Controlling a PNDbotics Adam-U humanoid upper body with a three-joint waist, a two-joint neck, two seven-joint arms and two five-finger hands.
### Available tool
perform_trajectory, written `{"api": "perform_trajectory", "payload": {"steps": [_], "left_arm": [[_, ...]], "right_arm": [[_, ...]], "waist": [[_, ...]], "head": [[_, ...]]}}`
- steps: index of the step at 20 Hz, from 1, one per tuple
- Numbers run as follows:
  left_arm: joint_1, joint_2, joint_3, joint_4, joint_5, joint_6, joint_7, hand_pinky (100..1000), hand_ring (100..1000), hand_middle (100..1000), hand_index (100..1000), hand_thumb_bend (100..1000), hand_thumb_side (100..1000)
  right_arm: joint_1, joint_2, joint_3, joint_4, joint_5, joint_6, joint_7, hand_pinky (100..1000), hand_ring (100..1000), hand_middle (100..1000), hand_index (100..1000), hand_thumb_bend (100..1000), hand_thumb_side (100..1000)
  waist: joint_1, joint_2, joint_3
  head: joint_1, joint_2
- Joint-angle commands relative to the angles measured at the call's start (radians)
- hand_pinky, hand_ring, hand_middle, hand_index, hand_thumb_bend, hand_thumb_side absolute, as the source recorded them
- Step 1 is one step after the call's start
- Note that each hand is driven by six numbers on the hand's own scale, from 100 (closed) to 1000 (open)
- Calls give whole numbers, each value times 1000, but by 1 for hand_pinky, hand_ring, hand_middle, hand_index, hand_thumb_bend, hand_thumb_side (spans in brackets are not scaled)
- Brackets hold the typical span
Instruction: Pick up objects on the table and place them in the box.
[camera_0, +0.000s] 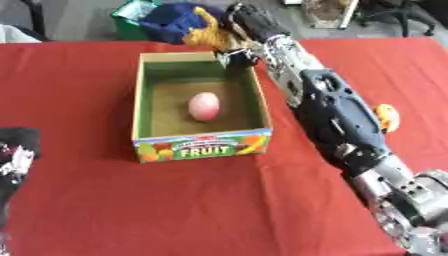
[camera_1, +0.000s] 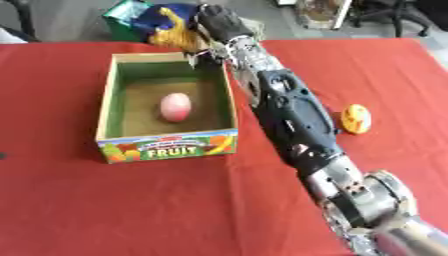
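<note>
One robot hand is at work: the right hand (camera_1: 219, 22), at the far edge of the table, has its dark fingers (camera_1: 199, 15) curled round a yellow-orange object (camera_1: 178, 34), holding it just beyond the far right corner of the box (camera_0: 140, 100). The object looks bumpy and golden, with a narrower part rising away from the fingers; what kind of thing it is cannot be told. From the hand the right arm (camera_1: 289, 115) runs back along the box's right wall toward the lower right corner, black shell over silver joints. The box is a single open cardboard carton, green inside with a brownish floor, its near face printed with bright fruit pictures and the word FRUIT. Inside it lies one pink, egg-shaped fruit (camera_0: 204, 106), pale at the top and redder below, resting near the middle of the floor and apart from all the walls. One more piece lies on the red tablecloth (camera_1: 131, 210): a small round orange-yellow fruit (camera_1: 356, 118), to the right of the arm and well apart from the box. The left hand (camera_0: 17, 150) shows only as a dark shape at the left edge, and whether its fingers are open or curled cannot be told.
</note>
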Motion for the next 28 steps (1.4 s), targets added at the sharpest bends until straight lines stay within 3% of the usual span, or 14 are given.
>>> {"api": "perform_trajectory", "payload": {"steps": [1, 4, 10, 14, 18, 20, 24, 28], "left_arm": [[-18, 4, -2, -23, 6, 0, -5, 556, 690, 514, 622, 551, 424], [-18, 5, -2, -23, 6, 1, -4, 556, 690, 514, 622, 552, 424], [-19, 5, -2, -22, 6, 0, -5, 557, 689, 514, 622, 553, 424], [-18, 6, -2, -21, 5, -1, -5, 557, 689, 514, 622, 553, 424], [-18, 7, -2, -21, 4, -1, -5, 557, 689, 514, 622, 554, 424], [-18, 7, -2, -21, 4, -1, -5, 557, 689, 514, 622, 554, 424], [-17, 7, -2, -20, 4, -2, -5, 557, 689, 513, 621, 554, 424], [-16, 8, -2, -20, 3, -3, -4, 557, 688, 513, 621, 554, 424]], "right_arm": [[-27, 13, -6, 18, 33, -3, 16, 576, 483, 437, 542, 100, 266], [-24, 21, -10, 42, 49, -7, 45, 614, 545, 530, 636, 100, 298], [-25, 14, -14, 41, 37, -38, 114, 691, 697, 740, 806, 208, 319], [-29, 2, -11, 17, 8, -66, 161, 727, 744, 792, 847, 226, 324], [-36, -8, -7, -3, -48, -96, 250, 810, 826, 889, 916, 231, 528], [-45, -13, -5, -12, -69, -109, 329, 837, 853, 917, 928, 264, 571], [-63, -21, -6, -37, -87, -124, 439, 873, 888, 948, 941, 343, 605], [-66, -25, -5, -52, -91, -131, 481, 879, 895, 951, 944, 350, 607]], "waist": [[7, -14, 6], [6, -12, 12], [0, -12, 12], [-3, -14, 10], [-4, -15, 8], [-5, -15, 7], [-8, -16, 7], [-11, -16, 8]], "head": [[-8, -15], [-9, -16], [-9, -17], [-8, -16], [-8, -16], [-8, -16], [-9, -16], [-8, -16]]}}
